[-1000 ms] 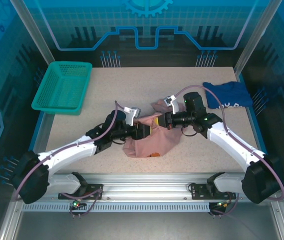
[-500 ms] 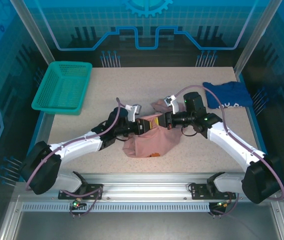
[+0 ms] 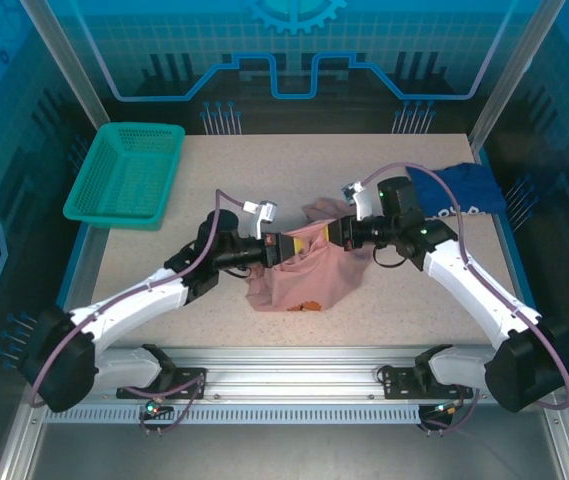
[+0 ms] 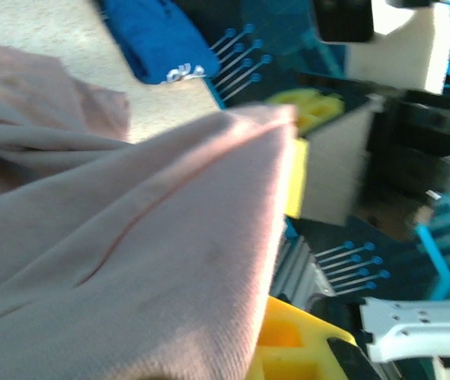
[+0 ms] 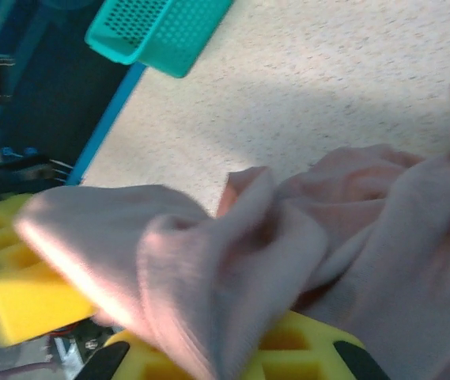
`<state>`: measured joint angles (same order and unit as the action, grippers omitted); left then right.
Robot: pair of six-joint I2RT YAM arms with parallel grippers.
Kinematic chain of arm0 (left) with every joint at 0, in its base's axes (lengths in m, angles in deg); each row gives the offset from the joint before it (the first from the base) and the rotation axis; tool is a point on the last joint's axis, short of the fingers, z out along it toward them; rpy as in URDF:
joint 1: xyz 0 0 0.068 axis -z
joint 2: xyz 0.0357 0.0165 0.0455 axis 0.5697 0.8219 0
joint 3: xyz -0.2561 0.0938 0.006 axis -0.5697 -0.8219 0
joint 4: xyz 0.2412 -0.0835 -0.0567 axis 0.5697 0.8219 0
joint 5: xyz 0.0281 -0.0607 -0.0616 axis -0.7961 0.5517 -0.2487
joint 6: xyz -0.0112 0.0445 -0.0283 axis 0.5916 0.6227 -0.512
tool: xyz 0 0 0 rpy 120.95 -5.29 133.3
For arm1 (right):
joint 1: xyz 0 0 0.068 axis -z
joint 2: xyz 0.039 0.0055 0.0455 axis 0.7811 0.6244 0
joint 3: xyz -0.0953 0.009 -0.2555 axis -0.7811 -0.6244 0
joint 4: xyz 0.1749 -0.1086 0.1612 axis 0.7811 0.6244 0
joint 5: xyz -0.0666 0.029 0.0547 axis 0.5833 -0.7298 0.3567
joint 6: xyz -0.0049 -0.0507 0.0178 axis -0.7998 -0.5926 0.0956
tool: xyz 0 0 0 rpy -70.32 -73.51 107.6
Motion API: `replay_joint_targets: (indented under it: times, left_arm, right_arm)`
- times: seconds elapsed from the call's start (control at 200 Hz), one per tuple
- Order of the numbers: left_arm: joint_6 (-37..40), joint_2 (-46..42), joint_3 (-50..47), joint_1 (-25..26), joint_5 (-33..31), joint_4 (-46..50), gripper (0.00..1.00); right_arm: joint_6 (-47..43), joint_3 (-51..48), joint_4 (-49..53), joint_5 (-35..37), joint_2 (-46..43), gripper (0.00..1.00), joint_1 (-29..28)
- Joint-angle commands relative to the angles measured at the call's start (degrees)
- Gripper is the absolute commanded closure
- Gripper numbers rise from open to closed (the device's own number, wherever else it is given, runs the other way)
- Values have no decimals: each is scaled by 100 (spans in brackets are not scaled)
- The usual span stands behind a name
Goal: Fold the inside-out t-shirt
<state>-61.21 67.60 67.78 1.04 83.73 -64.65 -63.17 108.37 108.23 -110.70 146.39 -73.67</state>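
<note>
The inside-out t-shirt (image 3: pixel 304 278), dusty pink, hangs in a bunch at the middle of the table (image 3: pixel 214 180), its top edge stretched between my two grippers. My left gripper (image 3: pixel 280 247) is shut on the cloth's left end, and the pink cloth (image 4: pixel 130 261) drapes over its yellow finger (image 4: pixel 292 348). My right gripper (image 3: pixel 337 234) grips the right end; folds of the t-shirt (image 5: pixel 232 269) lie over its yellow finger (image 5: pixel 304 352). The two grippers face each other closely, a hand's width apart. A small coloured print patch (image 3: pixel 307 306) shows at the shirt's lower edge.
A dark blue shirt (image 3: pixel 459 190) lies at the table's back right corner, just behind my right arm, and shows as a blue heap (image 4: pixel 157 39) in the left wrist view. A teal basket (image 3: pixel 124 175) stands at the back left (image 5: pixel 161 28).
My left gripper has shut on the pink cloth and has risen a little. The right gripper has shifted slightly right, so the shirt is stretched and lifted between them.
</note>
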Motion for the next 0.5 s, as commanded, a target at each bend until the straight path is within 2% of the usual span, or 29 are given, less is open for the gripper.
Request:
replay_joint_targets:
  times: [0.0, 0.1, 0.23, 0.495]
  left_arm:
    - [140, -349, 159, -50, 530, 191, 100]
    - [24, -427, 172, -47, 507, 173, 100]
    - [-162, -454, 164, -53, 354, 33, 100]
    - [-243, -403, 239, -96, 25, 182, 100]
  right_arm:
    - [-30, 449, 725, 1017, 172, 85, 104]
    - [-204, 615, 1039, 1310, 178, 71, 80]
    - [-678, 569, 1239, 1474, -229, 60, -45]
    - [-959, -307, 742, 1029, -1365, 59, -762]
